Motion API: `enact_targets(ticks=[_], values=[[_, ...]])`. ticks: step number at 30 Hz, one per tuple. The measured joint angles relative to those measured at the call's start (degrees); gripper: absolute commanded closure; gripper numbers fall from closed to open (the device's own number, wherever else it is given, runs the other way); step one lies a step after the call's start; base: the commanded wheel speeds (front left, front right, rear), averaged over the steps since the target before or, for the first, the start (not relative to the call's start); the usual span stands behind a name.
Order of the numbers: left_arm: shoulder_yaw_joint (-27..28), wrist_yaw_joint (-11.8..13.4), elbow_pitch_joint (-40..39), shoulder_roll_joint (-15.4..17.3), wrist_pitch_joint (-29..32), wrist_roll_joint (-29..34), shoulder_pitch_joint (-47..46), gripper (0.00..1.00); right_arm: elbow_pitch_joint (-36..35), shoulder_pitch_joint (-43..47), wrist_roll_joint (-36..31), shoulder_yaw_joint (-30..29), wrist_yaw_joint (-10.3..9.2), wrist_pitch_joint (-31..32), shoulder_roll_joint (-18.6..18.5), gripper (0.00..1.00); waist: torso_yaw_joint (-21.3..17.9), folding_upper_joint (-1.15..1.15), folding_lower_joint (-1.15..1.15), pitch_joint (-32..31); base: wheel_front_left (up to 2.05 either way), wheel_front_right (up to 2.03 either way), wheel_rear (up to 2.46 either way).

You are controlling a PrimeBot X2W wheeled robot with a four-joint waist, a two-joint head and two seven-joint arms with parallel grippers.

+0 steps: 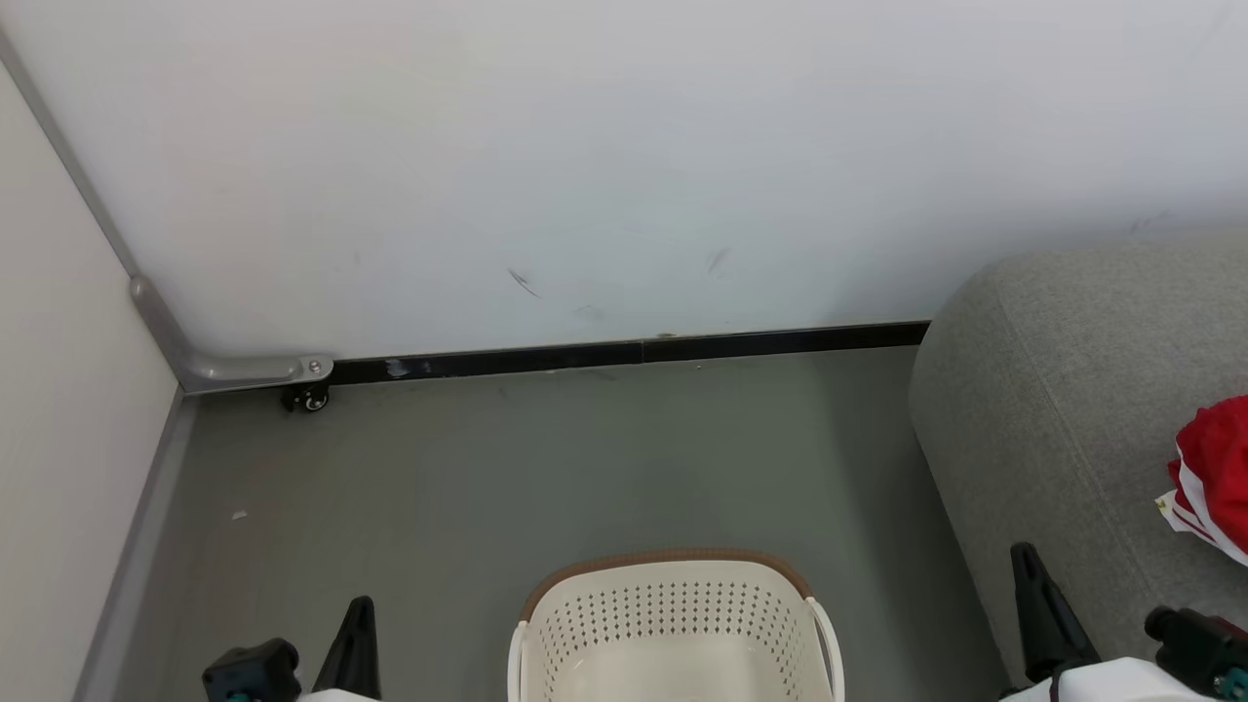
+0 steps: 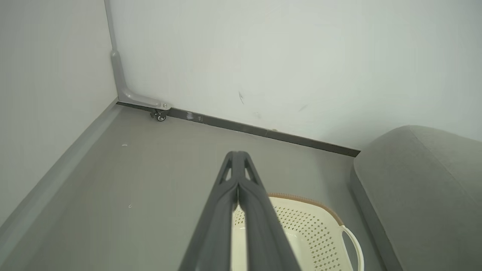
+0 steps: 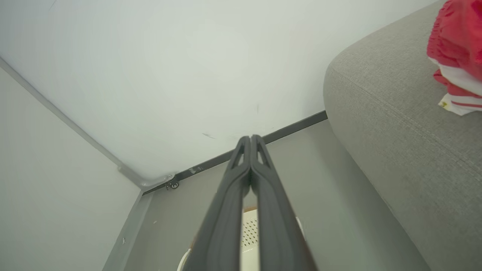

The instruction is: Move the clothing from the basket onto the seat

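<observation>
left gripper (image 2: 238, 155) and right gripper (image 3: 250, 137) are pressed together, empty. the clothing (image 1: 1217, 473) lies on the seat (image 1: 1053, 409) right of the right gripper. the basket (image 1: 673, 609) between them looks empty, so the job is likely done.

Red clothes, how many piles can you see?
1. One red-and-white clothing heap lies on the grey seat, at the head view's right edge. The frame cuts it off, so more may be hidden; the basket holds none in its visible part.

White walls (image 1: 585, 146), grey floor (image 1: 536, 458) — blk skirting (image 1: 634, 353), corner caster (image 1: 310, 398).
</observation>
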Motion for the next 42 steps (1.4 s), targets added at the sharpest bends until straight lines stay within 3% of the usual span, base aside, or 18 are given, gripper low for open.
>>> enact_targets(ticks=[15, 23, 26, 42], values=[[3.8, -3.7, -1.4, -1.3, 3.3, -11.7, 0.0, 1.00, -0.4, -1.3, 12.2, -0.9, 0.00, 2.9, 0.0, 1.00, -0.2, 0.00, 0.74, 0.1, 0.00, 0.00, 0.00], [5.5, -5.6, -1.8, -1.7, 4.7, -17.4, -0.1, 1.00, -0.8, -2.2, 17.8, -1.1, 0.00, 4.0, 0.0, 1.00, -0.3, 0.00, 0.86, 0.2, 0.00, 0.00, 0.00], [6.2, -6.2, -2.0, -1.9, 5.3, -19.8, -0.1, 1.00, -0.9, -2.2, 20.3, -1.3, 0.00, 4.3, 0.0, 1.00, -0.3, 0.00, 0.86, 0.2, 0.00, 0.00, 0.00], [10.3, -10.2, -2.5, -3.3, 8.8, -33.0, -1.1, 1.00, -1.4, -3.7, 34.2, -2.1, 0.00, 6.5, 0.0, 1.00, -0.5, 0.00, 0.11, 1.5, 0.00, 0.00, 0.00]])
